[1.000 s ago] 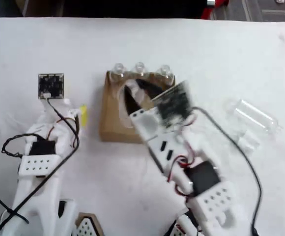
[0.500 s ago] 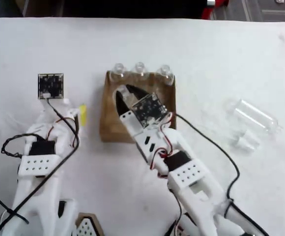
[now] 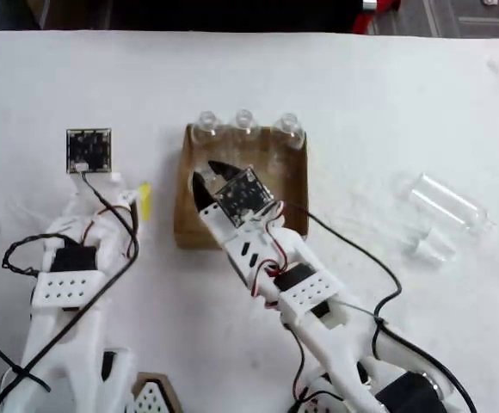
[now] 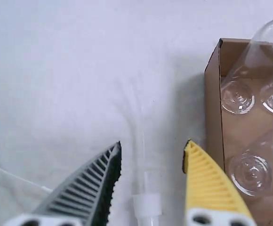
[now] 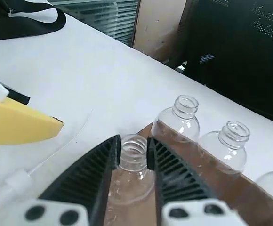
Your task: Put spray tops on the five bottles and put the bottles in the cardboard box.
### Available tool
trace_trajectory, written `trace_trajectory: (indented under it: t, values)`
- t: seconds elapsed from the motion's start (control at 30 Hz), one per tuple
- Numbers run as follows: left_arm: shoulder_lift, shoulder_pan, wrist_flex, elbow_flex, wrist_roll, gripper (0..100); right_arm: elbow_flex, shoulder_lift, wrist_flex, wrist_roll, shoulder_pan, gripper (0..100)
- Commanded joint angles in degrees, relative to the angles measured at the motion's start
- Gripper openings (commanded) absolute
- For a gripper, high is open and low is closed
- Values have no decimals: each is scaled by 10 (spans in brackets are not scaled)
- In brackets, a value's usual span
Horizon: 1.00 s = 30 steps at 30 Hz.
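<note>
Bottle [image 5: 132, 181] neck is now pinched by right end effector [image 5: 133, 140]; left end effector [image 4: 153, 145] open.

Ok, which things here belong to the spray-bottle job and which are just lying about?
Job: cardboard box; three bottles standing along its far wall; fourth bottle, held at the neck by the right gripper; fifth bottle lying on the table; spray top beside it; second spray top inside the open left gripper.
Lying about: black strap on the table; brown piece at its near edge.
</note>
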<state>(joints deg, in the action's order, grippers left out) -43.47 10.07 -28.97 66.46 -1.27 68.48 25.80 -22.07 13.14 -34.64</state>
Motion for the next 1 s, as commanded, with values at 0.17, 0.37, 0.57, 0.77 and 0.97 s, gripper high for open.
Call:
trace_trajectory:
  t: [0.17,0.37,0.57,0.77,0.97]
  values:
    - [-3,5,16,-5,6,203,-4,1,-9,6,0,22]
    - [-3,5,16,-5,6,203,5,1,-7,7,-2,110]
    - [-3,5,16,-5,6,203,8,1,-7,7,-4,152]
    - [-2,5,16,-5,6,203,5,3,-8,7,-4,154]
    - [0,5,26,-4,6,203,16,124,35,6,0,155]
